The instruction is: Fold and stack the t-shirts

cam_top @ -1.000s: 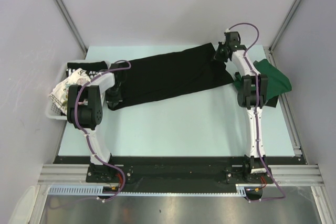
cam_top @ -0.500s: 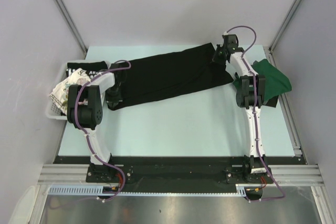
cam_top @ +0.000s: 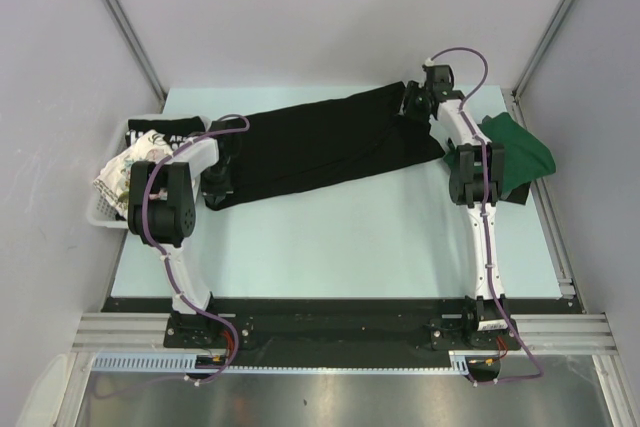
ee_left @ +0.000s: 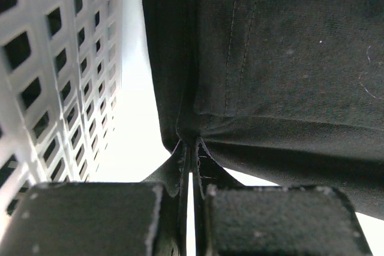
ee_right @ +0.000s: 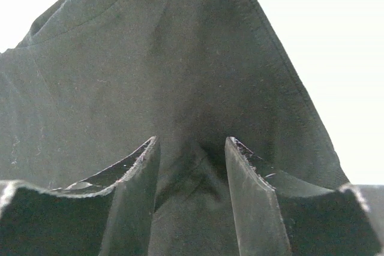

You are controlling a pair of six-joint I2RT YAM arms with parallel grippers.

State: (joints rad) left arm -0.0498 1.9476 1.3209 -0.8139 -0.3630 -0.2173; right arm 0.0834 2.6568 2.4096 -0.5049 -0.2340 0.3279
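Currently, the black shirt point(cam_top: 320, 142), matte knit folded to a long band, lies flat across the pale table point(cam_top: 350, 237), slanting from 9 o'clock up to 1 o'clock. Left gripper point(ee_left: 191, 193) is clenched on its 9 o'clock corner. The pads are nearly touching with a thin cloth edge pinched between them, and a double-stitched hem shows just above. Right gripper point(ee_right: 191, 166) is opening at the 1 o'clock end; its fingers are parted around a bunched fold, and creases fan out from it. The green shirt point(cam_top: 520, 147) sits crumpled at the table's 3 o'clock edge, just beside the right arm. The white plastic basket point(cam_top: 105, 209), with square-holed lattice walls, stands at 9 o'clock. It holds the lettered shirt point(cam_top: 160, 137), whose white print is too small to read, and the floral shirt point(cam_top: 120, 175), which drapes over the rim.
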